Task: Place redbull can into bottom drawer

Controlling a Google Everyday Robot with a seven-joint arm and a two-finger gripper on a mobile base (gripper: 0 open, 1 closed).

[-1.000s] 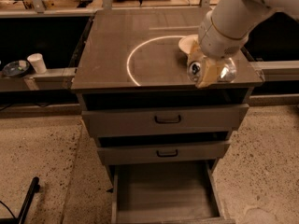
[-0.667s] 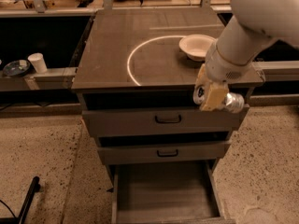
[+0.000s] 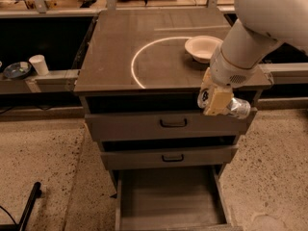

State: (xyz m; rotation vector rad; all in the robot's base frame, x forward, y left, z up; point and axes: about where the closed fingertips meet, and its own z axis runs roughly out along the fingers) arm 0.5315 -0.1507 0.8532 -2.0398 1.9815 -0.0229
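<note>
Grey-brown bottom drawer [image 3: 168, 196] stands pulled out, floor showing. Claw [image 3: 215, 99] hangs off the front right edge of the tabletop [image 3: 144, 42], pinching the can [image 3: 237, 108] sideways, above and right of the drawer. Risk: released from here, the can could clip the right wall or land outside and roll.

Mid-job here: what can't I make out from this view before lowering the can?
Camera view only.
1. redbull can: its middle is hidden by the jaws of the gripper, shut on it in front of the top drawer's right end.
2. bottom drawer: front edge cut off by the lower picture edge.
3. arm: upper part cut off at the top right corner.
</note>
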